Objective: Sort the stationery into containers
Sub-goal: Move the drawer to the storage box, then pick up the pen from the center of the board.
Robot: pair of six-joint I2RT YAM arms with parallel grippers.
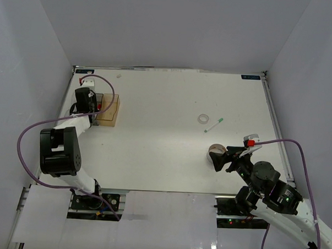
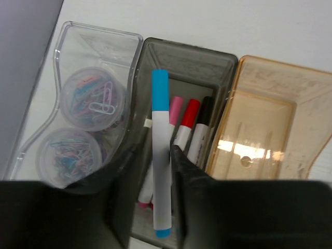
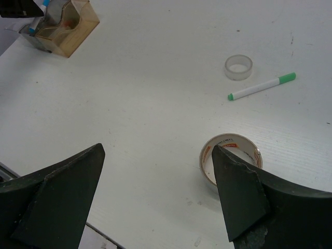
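Observation:
My left gripper [image 2: 151,207] hovers over the smoky grey bin [image 2: 192,62]. A blue-capped marker [image 2: 161,150] stands between its jaws, against the right finger [image 2: 189,192], with a gap to the left finger. Pink [image 2: 176,104], red [image 2: 190,111] and black [image 2: 204,111] capped markers lie in that bin. Two clear jars [image 2: 93,98] sit in the clear bin [image 2: 98,44]. The amber bin [image 2: 280,78] holds nothing. My right gripper [image 3: 158,194] is open and empty beside the large tape roll [image 3: 231,155]. A small tape roll [image 3: 238,67] and a green-capped marker [image 3: 262,86] lie beyond.
The bins [image 1: 107,111] stand at the table's far left, close to the left wall. The tape rolls and the green marker [image 1: 214,125] lie right of centre. The table's front edge [image 3: 104,236] runs just below my right gripper. Purple cables loop off both arms.

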